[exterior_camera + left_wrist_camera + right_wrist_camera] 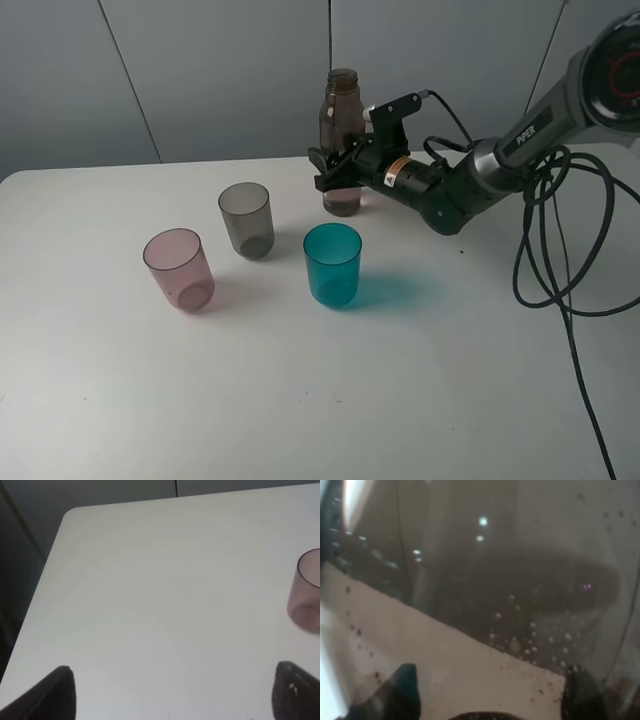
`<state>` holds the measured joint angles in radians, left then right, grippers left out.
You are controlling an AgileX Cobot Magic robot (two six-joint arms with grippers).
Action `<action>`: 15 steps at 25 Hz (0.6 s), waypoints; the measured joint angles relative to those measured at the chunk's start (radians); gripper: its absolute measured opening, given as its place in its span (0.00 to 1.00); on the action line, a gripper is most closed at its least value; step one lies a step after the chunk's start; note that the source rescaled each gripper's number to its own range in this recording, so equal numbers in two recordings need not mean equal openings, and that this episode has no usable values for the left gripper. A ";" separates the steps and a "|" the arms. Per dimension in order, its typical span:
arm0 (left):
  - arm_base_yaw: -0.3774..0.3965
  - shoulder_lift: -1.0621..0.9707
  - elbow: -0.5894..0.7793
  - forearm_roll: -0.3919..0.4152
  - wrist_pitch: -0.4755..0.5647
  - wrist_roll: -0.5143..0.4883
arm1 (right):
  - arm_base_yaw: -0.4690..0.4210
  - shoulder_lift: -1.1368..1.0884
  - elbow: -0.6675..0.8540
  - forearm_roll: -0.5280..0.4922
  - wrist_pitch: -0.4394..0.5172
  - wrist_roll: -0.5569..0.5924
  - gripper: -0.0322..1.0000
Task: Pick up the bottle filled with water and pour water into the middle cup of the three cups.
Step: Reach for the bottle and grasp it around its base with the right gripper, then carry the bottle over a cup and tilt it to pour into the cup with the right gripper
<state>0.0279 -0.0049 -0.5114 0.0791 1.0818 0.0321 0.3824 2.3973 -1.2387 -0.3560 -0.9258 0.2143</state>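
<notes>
The tall smoky brown-pink bottle [343,140] stands upright and uncapped at the back of the table, behind the cups. My right gripper [338,172] reaches in from the right and is shut on the bottle's lower half. In the right wrist view the bottle [520,580] fills the frame between the fingertips [582,695], with droplets on its wall; the water level is hard to read. The smoky grey middle cup [247,220] stands between the pink cup [179,269] and the teal cup [332,264]; all three are upright. My left gripper [175,695] is open over bare table, with the pink cup [306,592] off to one side.
The white table [400,380] stretches forward of the cups. Black cables [560,250] loop over the table's right side in front of the right arm. A grey wall stands close behind the bottle.
</notes>
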 joint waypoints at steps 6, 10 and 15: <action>0.000 0.000 0.000 0.000 0.000 0.002 | 0.000 0.000 0.000 -0.006 0.002 0.005 0.03; 0.000 0.000 0.000 0.000 0.000 0.002 | 0.004 -0.041 0.000 -0.023 0.106 0.005 0.03; 0.000 0.000 0.000 0.000 0.000 0.002 | 0.006 -0.142 0.026 -0.012 0.260 -0.070 0.03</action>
<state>0.0279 -0.0049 -0.5114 0.0791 1.0818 0.0338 0.3882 2.2549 -1.2122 -0.3683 -0.6656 0.1447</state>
